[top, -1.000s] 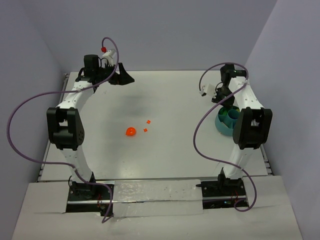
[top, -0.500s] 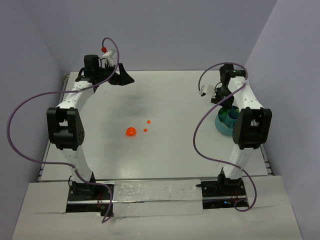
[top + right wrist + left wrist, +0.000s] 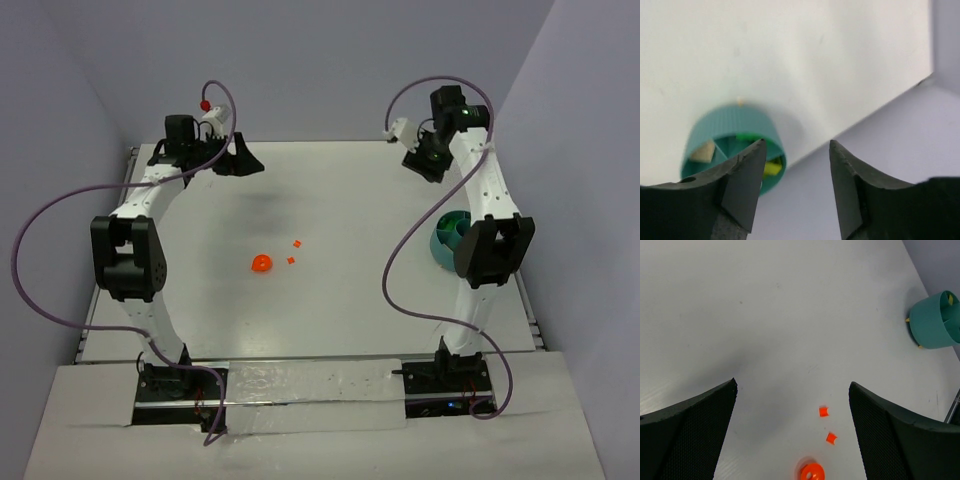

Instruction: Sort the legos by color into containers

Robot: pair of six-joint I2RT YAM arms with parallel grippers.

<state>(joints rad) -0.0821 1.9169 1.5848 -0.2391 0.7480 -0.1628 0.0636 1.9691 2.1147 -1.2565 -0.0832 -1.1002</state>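
Observation:
Three orange-red legos lie mid-table: a round piece (image 3: 260,264) and two small bits (image 3: 297,242) (image 3: 290,260). In the left wrist view they show as the round piece (image 3: 812,473) and the bits (image 3: 823,411) (image 3: 831,438). The teal bowl (image 3: 448,238) stands at the right edge, divided inside, with lime (image 3: 771,168) and green (image 3: 747,136) bricks in it. My left gripper (image 3: 243,158) is open and empty at the far left. My right gripper (image 3: 422,160) is open and empty, raised high at the far right beyond the bowl (image 3: 720,130).
The table's right edge (image 3: 865,112) runs close beside the bowl. Purple cables loop from both arms. The bowl also shows in the left wrist view (image 3: 932,322) at the far right.
My right gripper has risen from just over the bowl and moved toward the far edge. The left arm has barely moved.

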